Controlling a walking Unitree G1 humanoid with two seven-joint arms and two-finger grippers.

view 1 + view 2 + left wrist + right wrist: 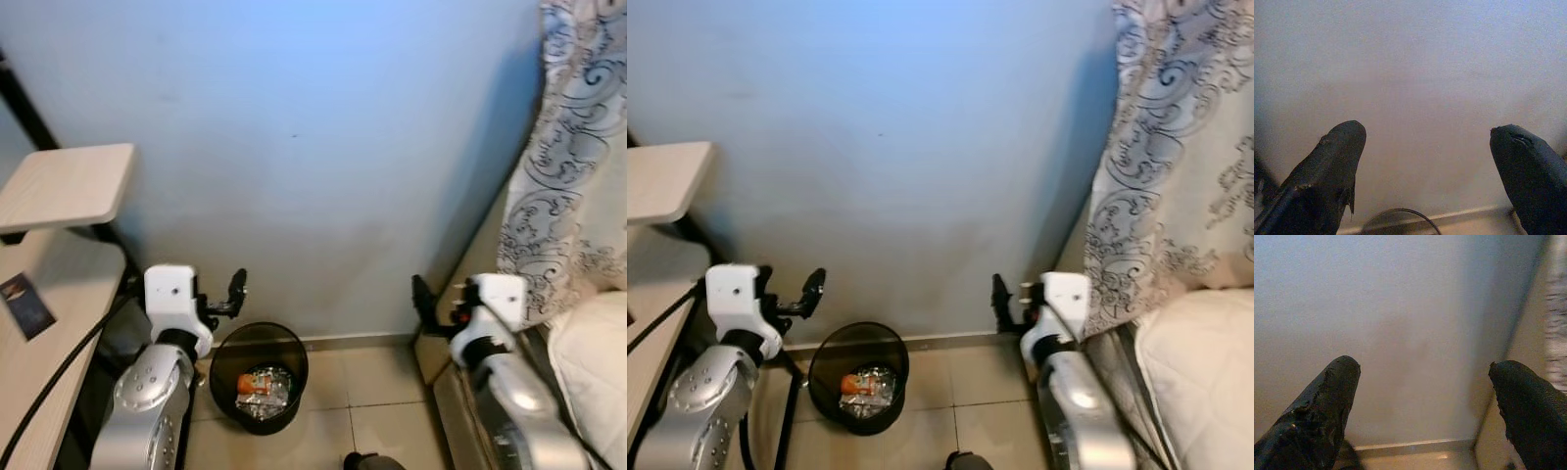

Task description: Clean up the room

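The robot faces a pale blue wall [313, 137] in a narrow gap between a table [59, 284] on the left and a bed [593, 372] on the right. On the tiled floor [362, 411], against the foot of the wall, stands a black bin [259, 377]. It is round and open-topped, and inside it lies crumpled rubbish [261, 387], something orange and something silvery.

The left gripper [233, 296] is raised just to the left of the bin and a little above its rim, pointing towards the wall. In its wrist view the fingers [1334, 171] stand wide apart with nothing between them, and a curve of the bin's rim shows beneath.

The right gripper [423, 304] is held up on the right, well apart from the bin, near the edge of the bed frame. Its fingers [1322, 406] are also spread wide and hold nothing.

A patterned curtain [573, 147] hangs above the bed at the far right. A pale wooden shelf [69, 181] juts out at the far left above the table, where a small dark card [26, 305] lies.
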